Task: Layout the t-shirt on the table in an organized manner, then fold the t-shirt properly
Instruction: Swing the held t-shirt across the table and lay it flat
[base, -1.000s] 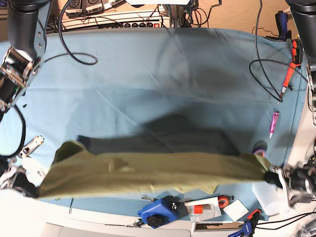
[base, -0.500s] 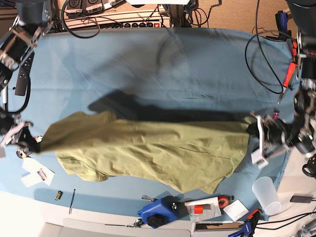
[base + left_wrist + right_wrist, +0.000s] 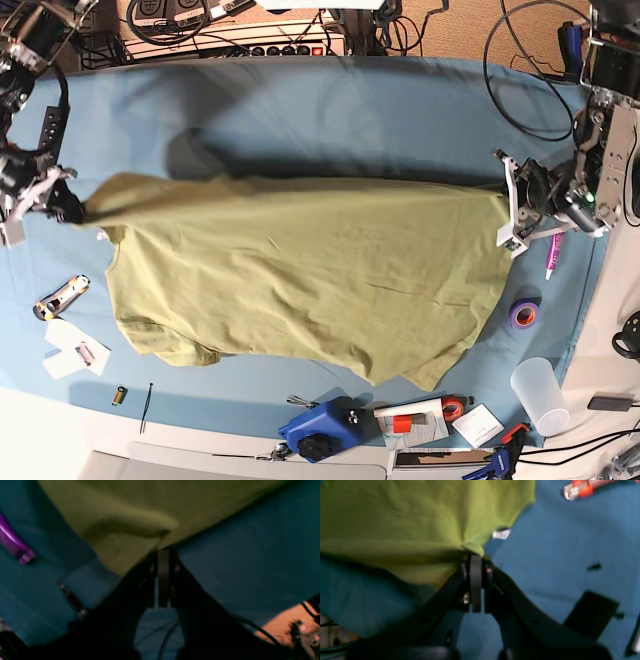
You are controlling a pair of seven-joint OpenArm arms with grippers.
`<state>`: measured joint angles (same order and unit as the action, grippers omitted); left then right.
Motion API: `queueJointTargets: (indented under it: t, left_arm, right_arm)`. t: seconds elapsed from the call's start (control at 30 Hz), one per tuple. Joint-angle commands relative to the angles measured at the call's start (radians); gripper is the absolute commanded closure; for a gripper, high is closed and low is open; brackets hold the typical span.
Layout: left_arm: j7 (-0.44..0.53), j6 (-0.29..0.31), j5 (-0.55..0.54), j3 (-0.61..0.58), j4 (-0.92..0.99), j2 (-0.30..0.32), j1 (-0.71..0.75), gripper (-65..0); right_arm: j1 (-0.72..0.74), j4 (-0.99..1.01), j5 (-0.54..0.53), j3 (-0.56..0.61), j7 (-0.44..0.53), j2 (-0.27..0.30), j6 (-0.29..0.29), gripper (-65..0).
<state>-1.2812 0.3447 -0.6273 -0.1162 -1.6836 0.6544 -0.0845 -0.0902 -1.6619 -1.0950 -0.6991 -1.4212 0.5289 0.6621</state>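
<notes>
My left gripper (image 3: 512, 212) sits at the table's (image 3: 330, 110) three o'clock edge in the base view, jaws pinched together on one corner of the t-shirt (image 3: 300, 285). The left wrist view shows the same pinch (image 3: 162, 552): olive cloth (image 3: 130, 512) runs up and away toward twelve o'clock, a small fold bulging just above the fingertips. My right gripper (image 3: 72, 208) holds the opposite corner at nine o'clock, clamped closed on the fabric; in the right wrist view (image 3: 476, 555) the shirt (image 3: 407, 517) fans out toward eleven o'clock over the blue cover (image 3: 557, 542). Between the two grips the upper edge is drawn fairly straight, while the rest spreads over the middle of the table, its lower hem wavy toward six o'clock. A purple tape roll (image 3: 523, 315) lies near the shirt at four o'clock (not touching it). A clear cup (image 3: 538, 392) stands beyond, at five o'clock. A blue tool (image 3: 322, 428) rests at six o'clock, just below the hem.
</notes>
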Motion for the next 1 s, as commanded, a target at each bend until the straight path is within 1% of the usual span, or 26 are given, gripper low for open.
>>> queueJointTargets:
  t: [0.0, 0.13, 0.17, 0.27, 0.47, 0.53, 0.77, 0.97]
  left_arm:
    - [-0.003, -0.009, 0.014, 0.01, -0.026, 0.019, -0.006, 0.0]
    - [-0.002, -0.011, 0.055, 0.01, -0.079, 0.019, 0.035, 0.0]
    - [0.0, -0.015, 0.066, 0.01, -0.095, 0.019, 0.049, 0.0]
    - [0.009, -0.051, 0.135, 0.01, -0.15, 0.019, 0.1, 0.0]
    - [0.026, -0.145, 0.324, 0.01, -0.256, 0.019, 0.204, 0.0]
    - [0.029, -0.167, 0.366, 0.01, -0.284, 0.019, 0.234, 0.0]
    - [0.032, -0.169, 0.397, 0.01, -0.344, 0.007, 0.323, 0.0]
    - [0.025, -0.169, 0.401, 0.01, -0.352, -0.053, 0.385, 0.0]
  right_arm:
    - [-0.006, -0.014, -0.018, -0.026, 0.025, 0.018, -0.004, 0.0]
    - [-0.083, -0.014, -0.117, -0.058, 0.025, 0.014, 0.004, 0.0]
    - [-0.101, -0.014, -0.12, -0.064, 0.025, 0.014, 0.005, 0.0]
    - [-0.147, -0.014, -0.11, -0.099, 0.025, 0.014, 0.005, 0.0]
    - [-0.203, -0.014, -0.109, -0.197, 0.025, 0.013, 0.005, 0.0]
    - [-0.225, -0.014, -0.108, -0.212, 0.025, 0.014, 0.005, 0.0]
    - [-0.309, -0.014, -0.073, -0.212, 0.025, 0.011, 0.004, 0.0]
    - [-0.311, -0.014, -0.076, -0.212, 0.025, 0.011, 0.009, 0.0]
